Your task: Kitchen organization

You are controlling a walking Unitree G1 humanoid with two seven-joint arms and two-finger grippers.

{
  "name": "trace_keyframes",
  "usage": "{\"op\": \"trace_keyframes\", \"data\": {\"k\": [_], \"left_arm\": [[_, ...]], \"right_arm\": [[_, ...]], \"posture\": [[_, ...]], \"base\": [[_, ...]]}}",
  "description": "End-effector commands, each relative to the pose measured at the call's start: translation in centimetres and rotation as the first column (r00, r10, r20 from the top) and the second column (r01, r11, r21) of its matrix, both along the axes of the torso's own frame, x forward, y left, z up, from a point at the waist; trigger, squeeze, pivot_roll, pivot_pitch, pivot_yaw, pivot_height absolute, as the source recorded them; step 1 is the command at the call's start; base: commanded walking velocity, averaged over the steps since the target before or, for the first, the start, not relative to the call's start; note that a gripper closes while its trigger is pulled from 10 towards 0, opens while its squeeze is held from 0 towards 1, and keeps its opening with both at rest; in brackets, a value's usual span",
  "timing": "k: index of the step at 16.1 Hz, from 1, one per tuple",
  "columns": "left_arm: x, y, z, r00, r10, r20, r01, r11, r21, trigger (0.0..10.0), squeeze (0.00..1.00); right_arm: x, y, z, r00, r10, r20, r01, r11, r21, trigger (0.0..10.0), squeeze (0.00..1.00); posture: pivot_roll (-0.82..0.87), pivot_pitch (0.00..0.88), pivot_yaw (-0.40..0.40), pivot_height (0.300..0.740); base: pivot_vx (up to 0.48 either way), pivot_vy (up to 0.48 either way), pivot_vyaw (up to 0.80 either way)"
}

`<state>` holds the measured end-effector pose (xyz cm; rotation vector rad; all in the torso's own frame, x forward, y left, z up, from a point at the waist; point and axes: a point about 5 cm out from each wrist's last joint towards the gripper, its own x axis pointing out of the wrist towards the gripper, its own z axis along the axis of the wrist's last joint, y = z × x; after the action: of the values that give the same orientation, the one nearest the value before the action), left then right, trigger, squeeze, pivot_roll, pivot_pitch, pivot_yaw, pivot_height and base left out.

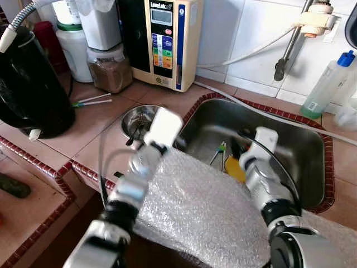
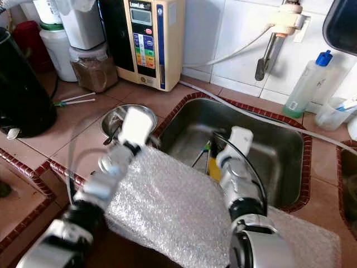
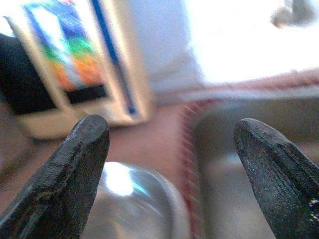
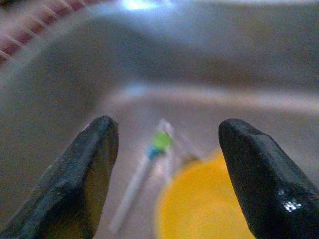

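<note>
A small steel bowl (image 1: 134, 118) sits on the tiled counter just left of the steel sink (image 1: 290, 151). My left gripper (image 3: 172, 129) hangs open just above the bowl (image 3: 134, 199), at the sink's left rim, with nothing between its fingers. My right gripper (image 4: 168, 127) is open too and points down into the sink. Below it lie a round yellow item (image 4: 204, 204) and a thin white stick with a green and blue tip (image 4: 157, 144). The same yellow item (image 1: 234, 167) lies on the sink floor beside my right wrist.
A bubble wrap sheet (image 1: 201, 206) drapes over the counter's front edge under both arms. A black kettle (image 1: 28, 84) stands at left. A water ioniser (image 1: 164, 39), a brown-powder jar (image 1: 110, 70) and a blue-capped bottle (image 1: 326, 84) line the back wall. Two thin sticks (image 1: 92, 101) lie on the counter.
</note>
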<state>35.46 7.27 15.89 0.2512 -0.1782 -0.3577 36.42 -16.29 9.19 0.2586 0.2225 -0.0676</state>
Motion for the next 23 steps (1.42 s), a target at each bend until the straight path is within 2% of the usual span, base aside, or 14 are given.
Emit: {"op": "trace_keyframes", "data": {"k": [1,3,6,7,8,9,10,11,13,15,16,18,21,23], "left_arm": [[0.3,0.6,1.0,0.998,0.043,0.048,-0.043,0.999,0.000,10.0,0.00],[0.5,2.5,1.5,0.983,0.155,0.099,-0.155,0.988,-0.007,10.0,0.00],[1.0,5.3,0.4,0.959,0.283,0.026,-0.284,0.958,0.029,10.0,0.00],[1.2,6.5,0.2,0.945,0.327,-0.004,-0.326,0.945,0.037,10.0,0.00],[1.4,6.9,0.0,0.939,0.343,-0.028,-0.341,0.939,0.050,10.0,0.00],[1.6,7.0,-0.3,0.934,0.353,-0.054,-0.349,0.934,0.078,10.0,0.00],[1.7,7.0,-0.6,0.932,0.351,-0.086,-0.345,0.935,0.080,10.0,0.00],[1.9,6.9,-0.6,0.935,0.340,-0.099,-0.332,0.939,0.090,10.0,0.00],[2.2,6.5,-0.7,0.934,0.323,-0.156,-0.315,0.946,0.071,10.0,0.00],[2.5,5.9,-1.0,0.926,0.300,-0.230,-0.301,0.953,0.031,10.0,0.00],[2.7,5.7,-1.0,0.925,0.283,-0.255,-0.287,0.958,0.024,10.0,0.00],[2.8,5.7,-1.2,0.917,0.271,-0.291,-0.277,0.961,0.022,10.0,0.00],[3.1,5.6,-1.2,0.900,0.247,-0.359,-0.286,0.956,-0.060,10.0,0.00],[3.1,5.5,-1.2,0.892,0.232,-0.388,-0.283,0.956,-0.077,10.0,0.00]], "right_arm": [[0.6,0.3,1.4,0.997,0.021,0.070,-0.022,1.000,0.014,10.0,1.00],[0.7,1.0,1.9,0.992,0.063,0.109,-0.063,0.998,-0.010,10.0,1.00],[0.6,2.0,2.2,0.983,0.127,0.133,-0.122,0.992,-0.042,10.0,1.00],[0.6,2.5,2.3,0.977,0.159,0.143,-0.151,0.987,-0.060,10.0,0.74],[0.6,2.8,2.3,0.973,0.178,0.146,-0.170,0.983,-0.063,10.0,0.59],[0.5,3.1,2.3,0.968,0.201,0.147,-0.192,0.978,-0.077,10.0,0.14],[0.5,3.5,2.5,0.961,0.230,0.151,-0.217,0.971,-0.098,10.0,0.00],[0.5,4.2,3.1,0.947,0.277,0.166,-0.263,0.959,-0.103,10.0,0.00],[0.2,6.1,6.1,0.863,0.420,0.280,-0.393,0.907,-0.149,10.0,0.00],[-0.4,7.2,7.5,0.799,0.510,0.318,-0.452,0.859,-0.241,10.0,0.00],[-0.8,7.4,7.6,0.784,0.535,0.315,-0.465,0.842,-0.273,10.0,0.00],[-1.1,7.6,7.6,0.782,0.543,0.305,-0.468,0.835,-0.289,10.0,0.00],[-1.7,8.2,7.6,0.765,0.576,0.288,-0.494,0.812,-0.312,10.0,0.00],[-1.9,8.5,7.6,0.744,0.608,0.276,-0.518,0.787,-0.336,10.0,0.00]], "posture": [[0.05,0.000,-0.007,0.740],[0.05,0.000,-0.007,0.740],[0.06,0.000,-0.008,0.740],[0.06,0.000,-0.009,0.740],[0.07,0.000,-0.009,0.740],[0.07,0.000,-0.010,0.740],[0.07,0.000,-0.010,0.740],[0.07,0.000,-0.008,0.740],[0.06,0.000,-0.001,0.740],[0.05,0.000,0.003,0.740],[0.05,0.000,0.006,0.740],[0.05,0.000,0.007,0.740],[0.05,0.000,0.010,0.740],[0.05,0.000,0.010,0.740]], "base": [[0.000,0.000,0.00],[0.000,0.000,0.00],[0.000,0.000,0.00],[0.000,0.000,0.00],[0.000,0.000,0.00],[0.000,0.000,0.00],[0.000,0.000,0.00],[0.000,0.000,0.00],[0.000,0.000,0.00],[0.000,0.000,0.00],[0.000,0.000,0.00],[0.000,0.000,0.00],[0.000,0.000,0.00],[0.000,0.000,0.00]]}}
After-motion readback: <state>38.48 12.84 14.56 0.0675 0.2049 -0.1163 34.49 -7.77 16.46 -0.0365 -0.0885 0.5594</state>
